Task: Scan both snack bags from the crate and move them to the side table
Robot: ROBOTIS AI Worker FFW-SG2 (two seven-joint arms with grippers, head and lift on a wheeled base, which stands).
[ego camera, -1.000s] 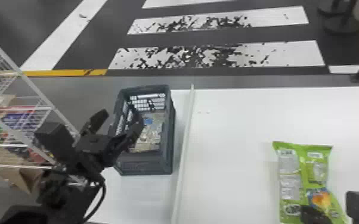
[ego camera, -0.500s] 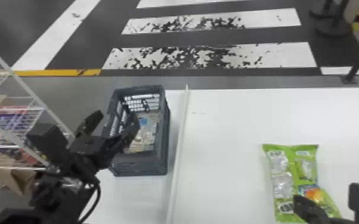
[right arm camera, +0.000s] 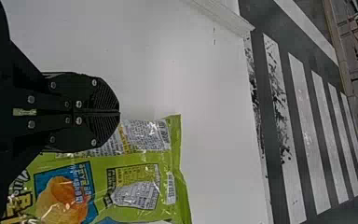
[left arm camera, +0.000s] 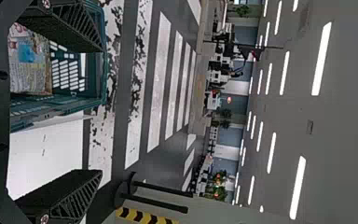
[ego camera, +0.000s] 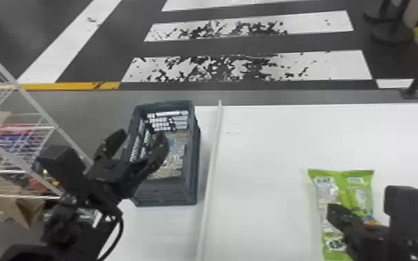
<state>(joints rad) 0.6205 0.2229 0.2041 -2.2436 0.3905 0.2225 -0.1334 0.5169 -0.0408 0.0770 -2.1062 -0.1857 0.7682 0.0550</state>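
Observation:
In the head view, my left gripper (ego camera: 144, 137) is open over the near left part of the dark crate (ego camera: 191, 166). A snack bag (ego camera: 175, 156) with pale print and a blue patch lies inside. The left wrist view has the left gripper (left arm camera: 101, 111) with its fingers wide apart, and the bag (left arm camera: 30, 70) in the crate beyond. My right gripper (ego camera: 331, 210) is above the green snack bag (ego camera: 324, 189) on the white table. In the right wrist view the right gripper (right arm camera: 120, 112) is shut, its tips over the green bag's edge (right arm camera: 135, 186); nothing shows between them.
A raised white strip (ego camera: 211, 163) runs front to back between the crate and the green bag. A white wire rack (ego camera: 21, 128) with packaged goods stands at the left. Beyond the table's far edge is floor with striped markings (ego camera: 246, 66).
The right gripper has moved forward and left over the green bag. The head view has shifted slightly, while the left gripper keeps about the same place by the crate.

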